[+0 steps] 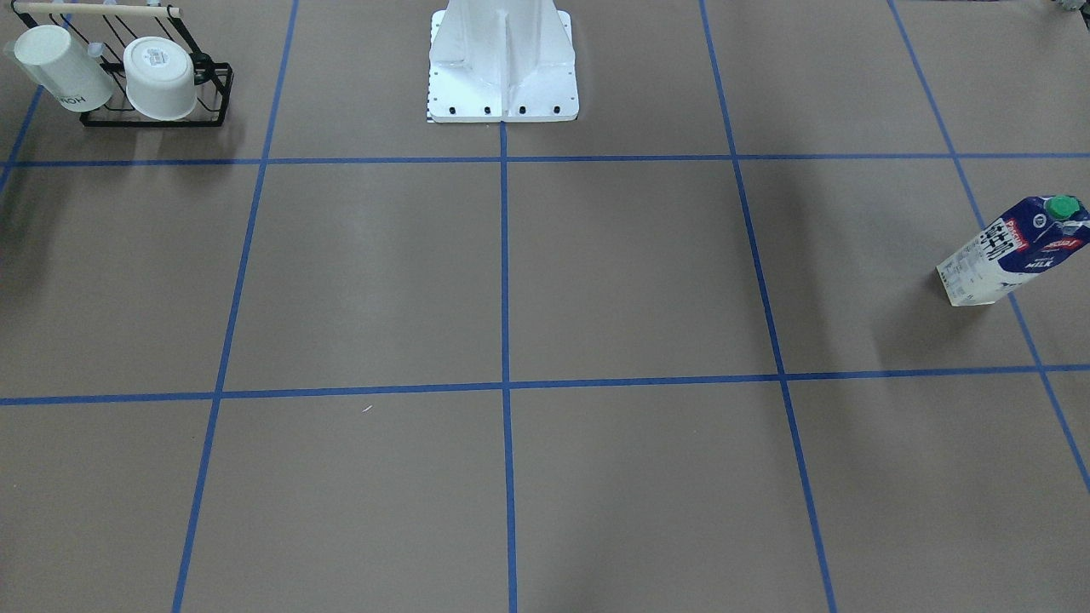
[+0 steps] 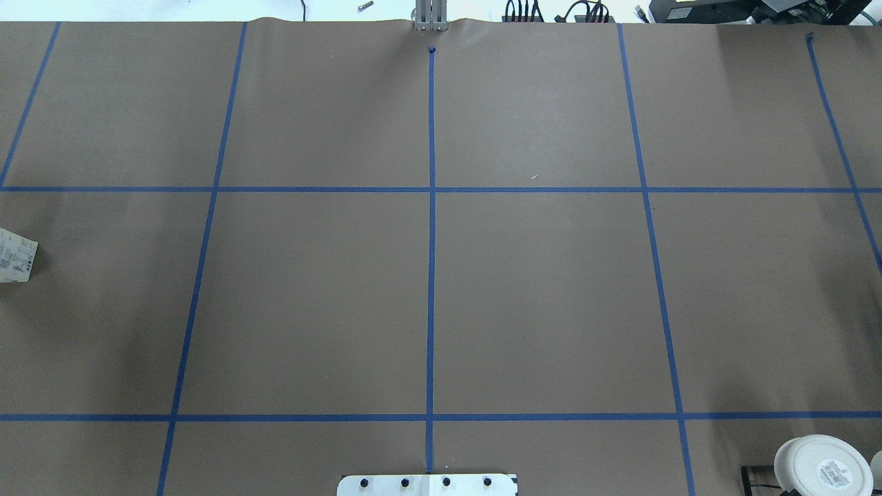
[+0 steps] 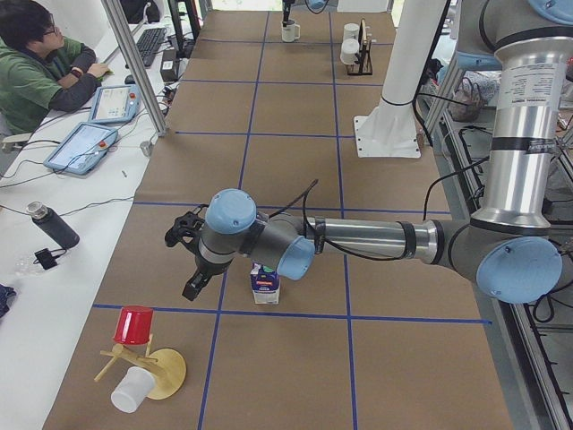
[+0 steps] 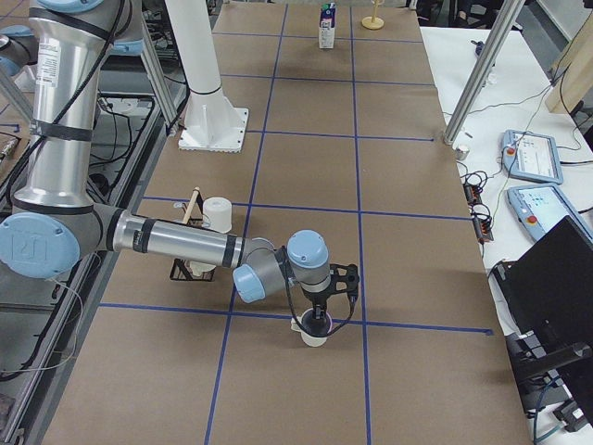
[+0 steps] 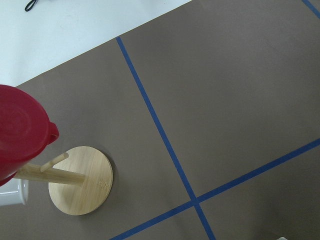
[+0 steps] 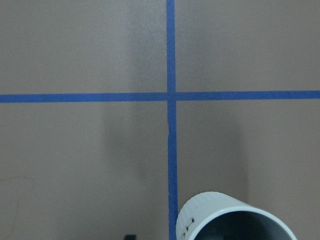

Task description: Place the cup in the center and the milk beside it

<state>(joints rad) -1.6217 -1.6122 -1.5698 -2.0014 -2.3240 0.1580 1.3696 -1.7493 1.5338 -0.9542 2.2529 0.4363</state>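
The cup [image 4: 313,334], a small white mug with a dark grey inside, stands on the brown table near a blue tape crossing. Its rim fills the bottom of the right wrist view [image 6: 235,222]. My right gripper [image 4: 320,313] is right over it, at its rim; it is open; I cannot tell whether it is closing. The milk [image 1: 1013,251], a blue-and-white carton with a green cap, stands upright at the table's other end. It also shows in the exterior left view [image 3: 265,285]. My left gripper [image 3: 192,287] hangs just beside the milk, apart from it; it is wide open.
A black wire rack [image 1: 217,98] holds two other white cups [image 1: 160,78] near the robot's white base [image 1: 502,68]. A wooden mug tree [image 5: 80,180] with a red cup [image 5: 20,132] and a white cup [image 3: 132,390] stands near the milk. An operator [image 3: 40,76] sits at the side desk.
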